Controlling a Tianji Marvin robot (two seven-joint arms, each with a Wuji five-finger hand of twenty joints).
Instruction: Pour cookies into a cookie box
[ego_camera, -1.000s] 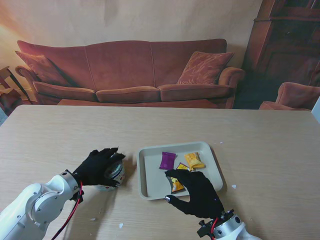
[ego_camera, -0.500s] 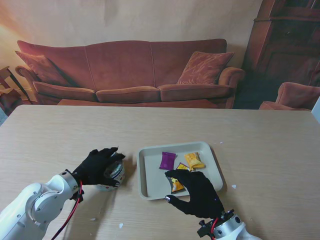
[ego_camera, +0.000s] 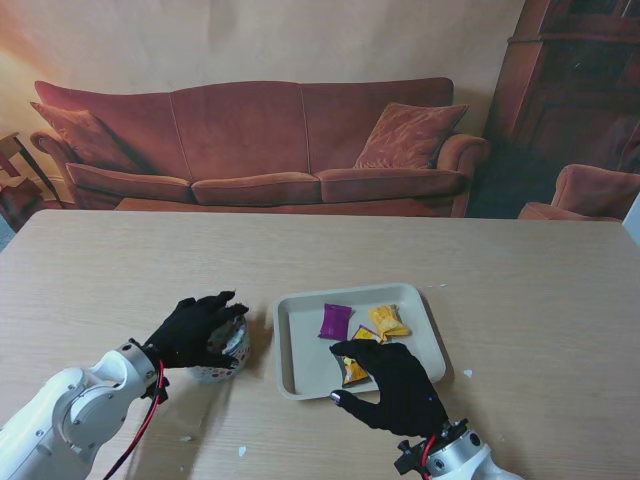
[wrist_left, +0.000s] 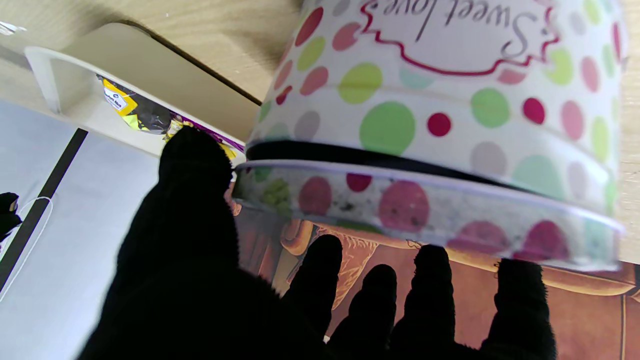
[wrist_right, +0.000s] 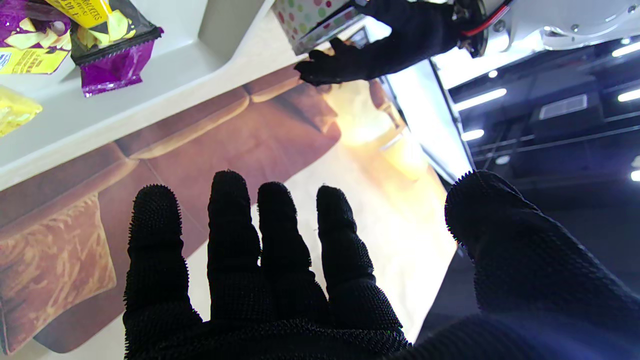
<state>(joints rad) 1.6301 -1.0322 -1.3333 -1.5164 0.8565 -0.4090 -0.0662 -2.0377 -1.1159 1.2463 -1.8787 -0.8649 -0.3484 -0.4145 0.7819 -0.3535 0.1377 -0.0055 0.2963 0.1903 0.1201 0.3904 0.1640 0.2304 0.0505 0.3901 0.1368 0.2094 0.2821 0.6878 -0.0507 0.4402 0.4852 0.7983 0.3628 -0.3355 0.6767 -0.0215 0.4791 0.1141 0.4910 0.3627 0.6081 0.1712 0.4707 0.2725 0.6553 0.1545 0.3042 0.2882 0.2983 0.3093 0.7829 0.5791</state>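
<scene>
The left hand (ego_camera: 190, 333) is cupped over the polka-dot cookie box (ego_camera: 226, 350), which sits on the tabletop (ego_camera: 520, 290) toward the near edge, just beside the left rim of the tray (ego_camera: 287, 375). In the left wrist view the lid (wrist_left: 425, 215) looks lifted off the tin body at one side, a dark gap showing between them, with the fingertips (wrist_left: 430, 270) curled around the lid's rim and the thumb against its edge. So that hand is clamped on the lid, and the step appears to be getting the box open.

The right hand (ego_camera: 395, 385) hovers over the near-right part of the tray with fingers spread and nothing in it. On the tray lie the wrapped cookies: a purple packet (ego_camera: 334, 321), a yellow one (ego_camera: 388, 321), and a dark-and-yellow one (ego_camera: 353, 368) partly under the right hand's fingers.

To do this well, I'd say the lid wants to come straight up and clear, not levered sideways, since the tin body is light and free on the tabletop and could skid toward the tray or tip. Once off, the lid should go down well away from the tray so the pouring path stays free. The right hand might take the tray's near rim firmly, because loose packets will slide fast when it tilts.
</scene>
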